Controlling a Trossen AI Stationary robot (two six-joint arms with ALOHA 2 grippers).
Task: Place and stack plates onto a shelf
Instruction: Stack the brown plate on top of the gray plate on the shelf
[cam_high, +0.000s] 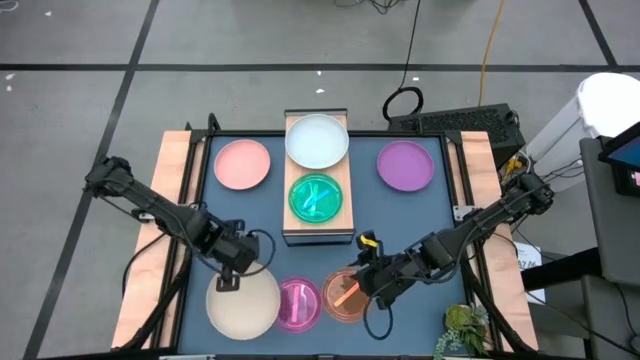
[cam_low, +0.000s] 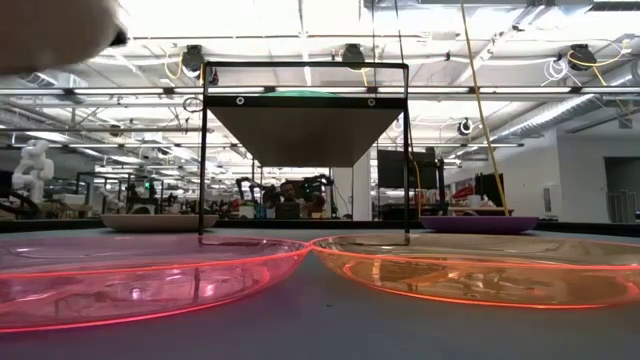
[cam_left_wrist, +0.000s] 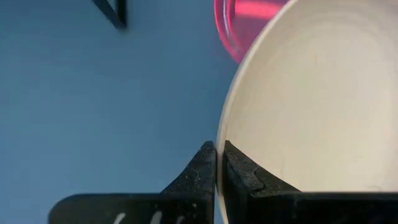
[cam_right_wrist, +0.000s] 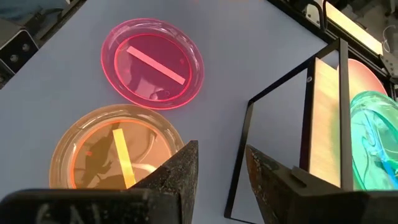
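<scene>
My left gripper (cam_high: 229, 281) is shut on the cream plate (cam_high: 244, 306) at the near left. That plate also shows as a pale blur high in the low view (cam_low: 50, 30). My right gripper (cam_right_wrist: 221, 165) hangs open above the orange plate (cam_high: 345, 297), touching nothing. The magenta plate (cam_high: 298, 304) lies flat on the mat between the cream and orange ones. The shelf (cam_high: 345, 185), a wood board on a black wire frame, carries a pale blue-white plate (cam_high: 317, 140) and a green plate (cam_high: 316, 197). A pink plate (cam_high: 242, 163) and a purple plate (cam_high: 406, 165) lie on the mat either side of it. My left gripper pinches the cream plate's rim (cam_left_wrist: 219, 163) on its far side, one finger inside the plate and one outside. The fingers come from above, pointing steeply down. The plate is lifted clear of the mat and reaches from the fingers toward the table's near edge.
The shelf's black wire legs (cam_right_wrist: 239, 155) stand just beyond my right gripper. Wooden side boards (cam_high: 172, 170) flank the blue mat (cam_high: 240, 215). A small green plant (cam_high: 462, 330) sits at the near right corner. Bare mat lies between the pink plate and my left arm.
</scene>
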